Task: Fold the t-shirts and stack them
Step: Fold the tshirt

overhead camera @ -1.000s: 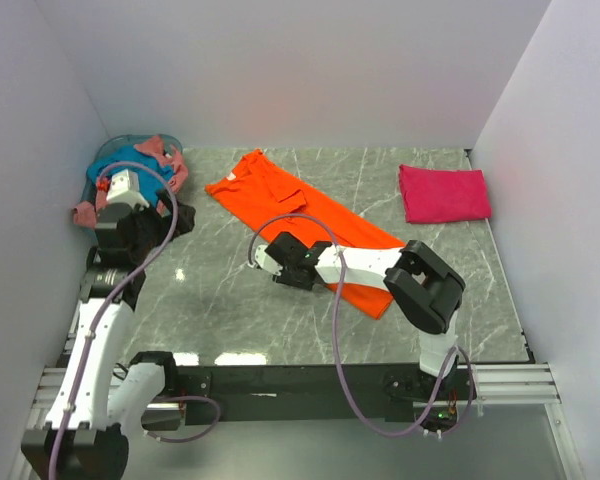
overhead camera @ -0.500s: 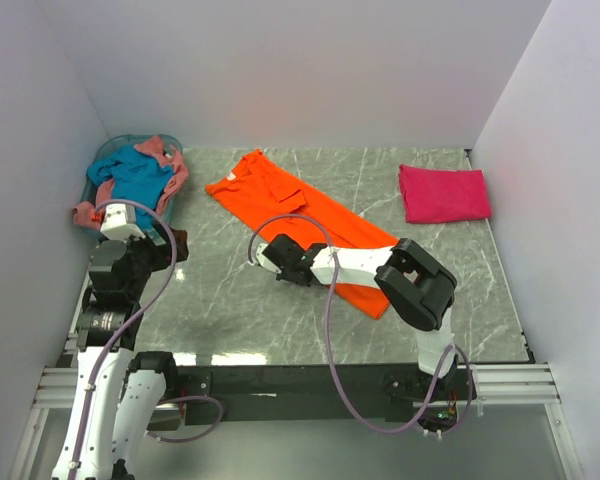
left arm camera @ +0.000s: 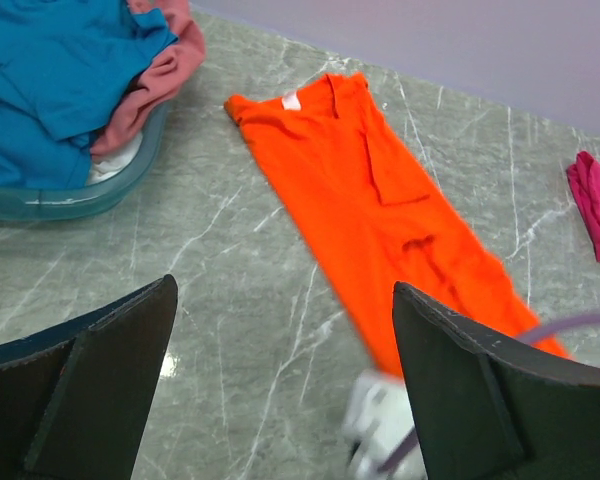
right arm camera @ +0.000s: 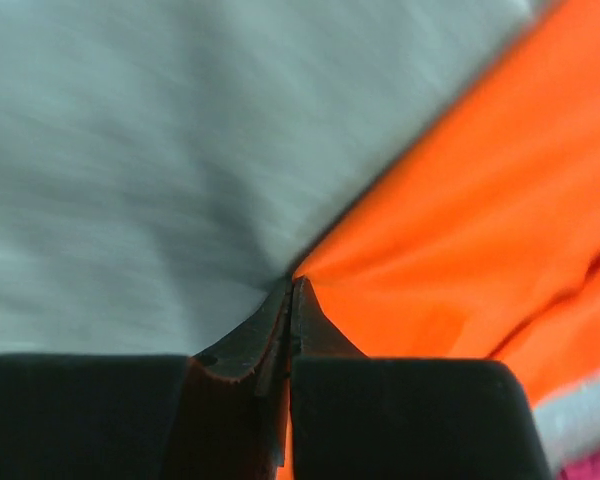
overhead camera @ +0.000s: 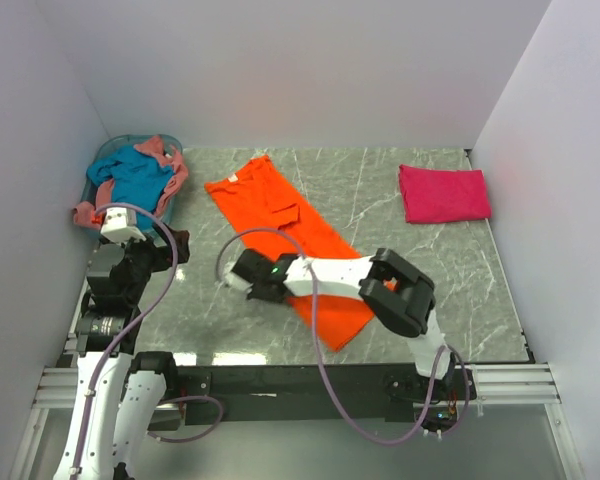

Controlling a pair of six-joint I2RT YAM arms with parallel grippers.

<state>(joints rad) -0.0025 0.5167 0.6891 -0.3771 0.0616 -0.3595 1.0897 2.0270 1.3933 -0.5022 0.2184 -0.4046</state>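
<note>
The orange t-shirt (overhead camera: 280, 215) lies as a long strip slanting across the middle of the table; its white neck label shows at the far end in the left wrist view (left arm camera: 380, 200). My right gripper (overhead camera: 255, 288) is shut on the near left edge of this shirt, and the cloth (right arm camera: 460, 230) is pinched between its fingertips (right arm camera: 292, 285). My left gripper (overhead camera: 140, 260) hovers open and empty over the table's left side (left arm camera: 283, 290). A folded magenta t-shirt (overhead camera: 443, 193) lies at the back right. The teal t-shirt (overhead camera: 135, 175) and the salmon t-shirt (overhead camera: 170, 165) are heaped in the basket.
The pale blue round basket (overhead camera: 110, 150) stands in the back left corner, close to my left arm, its rim showing in the left wrist view (left arm camera: 70, 205). White walls close in the table on the left, back and right.
My right gripper has shut on the orange shirt's edge and dragged its near end left and toward me. My left arm drew back from the basket.
</note>
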